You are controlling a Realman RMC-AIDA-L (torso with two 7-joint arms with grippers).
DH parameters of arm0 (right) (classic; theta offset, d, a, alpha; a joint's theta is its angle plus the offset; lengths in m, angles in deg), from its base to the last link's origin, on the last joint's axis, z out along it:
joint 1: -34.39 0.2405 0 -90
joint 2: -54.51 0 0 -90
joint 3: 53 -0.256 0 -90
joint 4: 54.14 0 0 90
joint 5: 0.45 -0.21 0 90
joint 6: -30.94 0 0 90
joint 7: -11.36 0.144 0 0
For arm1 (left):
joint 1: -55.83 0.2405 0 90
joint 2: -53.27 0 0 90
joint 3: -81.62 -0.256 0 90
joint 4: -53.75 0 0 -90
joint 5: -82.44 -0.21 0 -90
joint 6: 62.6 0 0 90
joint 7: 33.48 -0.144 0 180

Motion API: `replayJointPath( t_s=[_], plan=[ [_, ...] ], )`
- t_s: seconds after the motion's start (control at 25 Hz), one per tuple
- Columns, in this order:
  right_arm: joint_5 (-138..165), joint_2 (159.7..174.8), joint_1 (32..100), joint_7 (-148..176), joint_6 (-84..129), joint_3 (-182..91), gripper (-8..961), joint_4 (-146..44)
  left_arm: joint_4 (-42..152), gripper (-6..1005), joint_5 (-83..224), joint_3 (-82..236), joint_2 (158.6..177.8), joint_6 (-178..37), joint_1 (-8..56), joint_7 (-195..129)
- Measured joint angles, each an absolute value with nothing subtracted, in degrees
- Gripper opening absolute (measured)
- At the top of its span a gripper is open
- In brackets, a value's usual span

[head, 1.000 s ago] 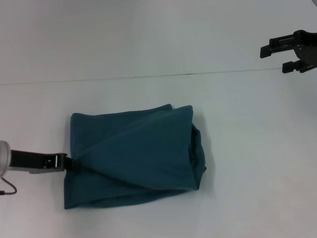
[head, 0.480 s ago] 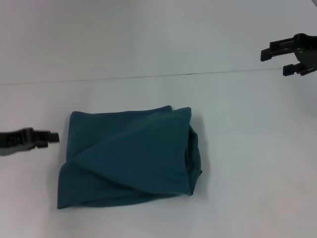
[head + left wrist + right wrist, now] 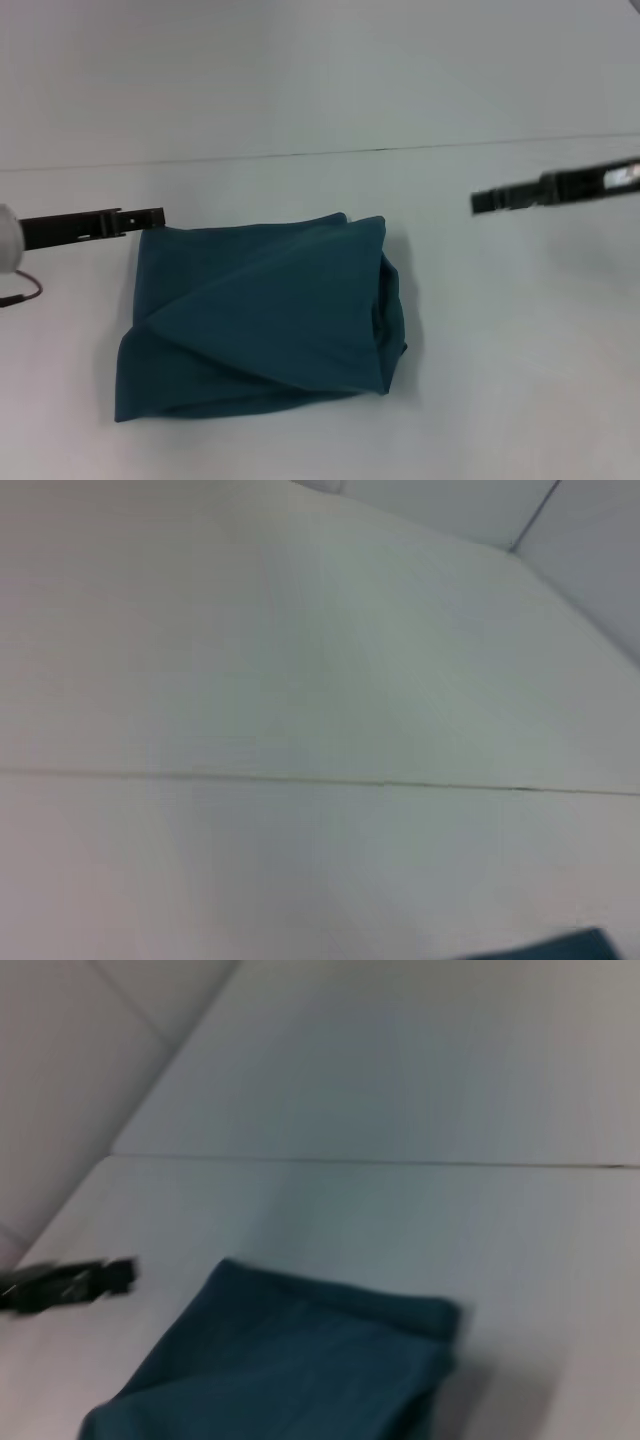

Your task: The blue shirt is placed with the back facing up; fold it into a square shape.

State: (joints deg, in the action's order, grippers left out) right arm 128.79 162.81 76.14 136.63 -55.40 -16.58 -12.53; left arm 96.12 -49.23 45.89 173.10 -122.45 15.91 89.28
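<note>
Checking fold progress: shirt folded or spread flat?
Folded: the blue shirt lies as a compact, roughly square bundle with overlapping diagonal layers, neither hand touching it.

A plain white table [image 3: 300, 90], matte and bare of markings apart from one thin dark seam [image 3: 330, 152] crossing it from side to side in the head view. Same seam [image 3: 300, 780] visible as a fine line across the pale surface in the left wrist view. Seen again [image 3: 400, 1163] in the right wrist view, meeting a lighter slanted panel [image 3: 70, 1080] at the table's edge.
</note>
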Motion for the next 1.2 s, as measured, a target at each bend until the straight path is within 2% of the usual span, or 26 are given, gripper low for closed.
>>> replayJointPath(
  t_s=[0.12, 0.2, 0.36, 0.6, 1.2],
  plan=[
    [122.1, 165.49, 72.0, 127.9, -57.4, -16.6, 941, -12.4, 92.2, 712, -49.5, 43.7, 173.09, -115.8, 13.8, 87.7],
    [116.3, 167.05, 68.7, 122.9, -59.6, -16.6, 941, -12.1, 90.8, 710, -49.6, 42.0, 173.07, -112.3, 13.0, 87.1],
    [111.3, 168.73, 64.6, 119.1, -60.6, -16.7, 941, -11.6, 88.6, 706, -50.0, 37.9, 173.12, -107.8, 11.8, 86.9],
    [109.3, 168.96, 63.4, 119.0, -60.5, -19.1, 940, -11.7, 86.8, 706, -53.9, 36.8, 173.12, -106.2, 10.8, 89.1],
    [109.0, 168.49, 63.3, 119.2, -59.4, -23.1, 940, -12.3, 85.6, 699, -55.7, 33.9, 174.02, -105.7, 10.7, 89.5]
  ],
)
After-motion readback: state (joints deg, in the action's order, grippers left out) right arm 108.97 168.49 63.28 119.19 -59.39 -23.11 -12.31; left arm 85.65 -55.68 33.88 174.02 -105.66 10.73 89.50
